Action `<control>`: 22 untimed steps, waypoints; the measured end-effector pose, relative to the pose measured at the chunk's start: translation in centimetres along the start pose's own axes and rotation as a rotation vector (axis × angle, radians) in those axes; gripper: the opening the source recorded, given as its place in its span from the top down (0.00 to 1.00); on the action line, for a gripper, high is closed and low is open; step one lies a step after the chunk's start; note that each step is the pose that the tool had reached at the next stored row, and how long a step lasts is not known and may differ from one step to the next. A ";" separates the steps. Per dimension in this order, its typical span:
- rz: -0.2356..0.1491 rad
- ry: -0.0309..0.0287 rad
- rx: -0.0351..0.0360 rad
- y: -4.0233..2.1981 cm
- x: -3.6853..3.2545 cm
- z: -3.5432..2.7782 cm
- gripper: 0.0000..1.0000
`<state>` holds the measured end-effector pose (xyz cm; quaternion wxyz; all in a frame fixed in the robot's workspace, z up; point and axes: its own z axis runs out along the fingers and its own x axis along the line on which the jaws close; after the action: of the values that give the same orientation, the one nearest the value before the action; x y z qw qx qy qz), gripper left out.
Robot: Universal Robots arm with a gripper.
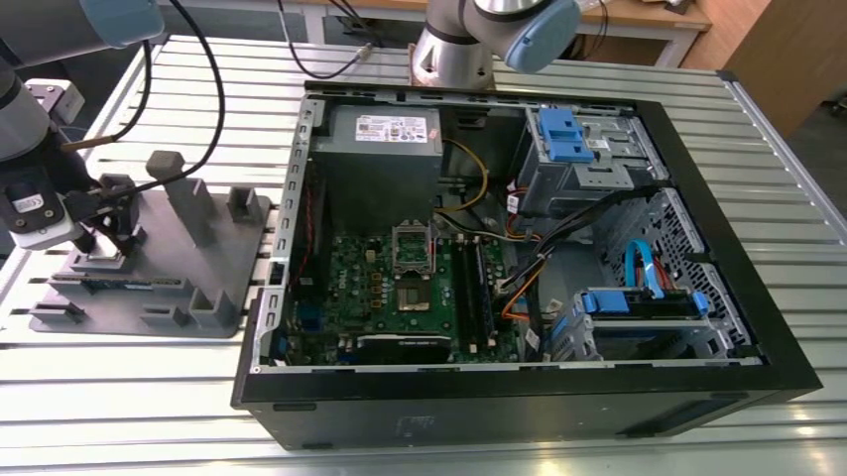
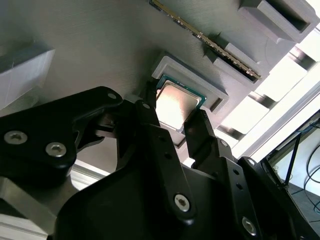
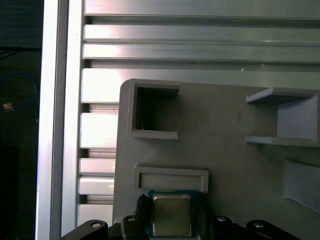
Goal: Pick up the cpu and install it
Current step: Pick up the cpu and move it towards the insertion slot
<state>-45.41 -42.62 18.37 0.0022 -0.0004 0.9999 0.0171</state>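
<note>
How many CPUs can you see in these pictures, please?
1. The cpu lies in a recess of the grey holder tray, at the gripper, beside the computer case. Others could be hidden.

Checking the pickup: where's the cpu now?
In both wrist views the cpu sits in a pocket of the holder tray, at the gripper; the tray lies at the exterior view's left, beside the computer case.

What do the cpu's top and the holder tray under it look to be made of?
The cpu has a dull metal top, judging by its soft silvery glare. The holder tray looks like matte grey plastic, faintly lined, perhaps printed.
</note>
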 end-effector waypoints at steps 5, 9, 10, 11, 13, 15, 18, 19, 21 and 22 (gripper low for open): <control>0.000 0.0004 0.0002 0.00 0.00 -0.18 0.53; 0.000 0.0000 0.0000 0.03 0.00 -0.75 0.53; 0.000 0.0000 0.0000 0.03 0.00 -0.93 0.53; 0.000 0.0000 0.0000 0.04 -0.01 -1.13 0.53; 0.000 0.0001 0.0000 0.05 -0.01 -1.52 0.53; 0.000 0.0000 0.0000 0.06 -0.01 -1.73 0.53; 0.000 -0.0001 -0.0001 0.08 -0.01 -2.24 0.53; 0.000 0.0000 0.0000 0.09 -0.01 -2.51 0.53; 0.000 0.0000 0.0000 0.10 -0.01 -3.06 0.53; 0.000 0.0000 0.0000 0.12 -0.01 -3.36 0.53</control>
<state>-45.41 -42.62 21.74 0.0022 -0.0004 0.9999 0.0171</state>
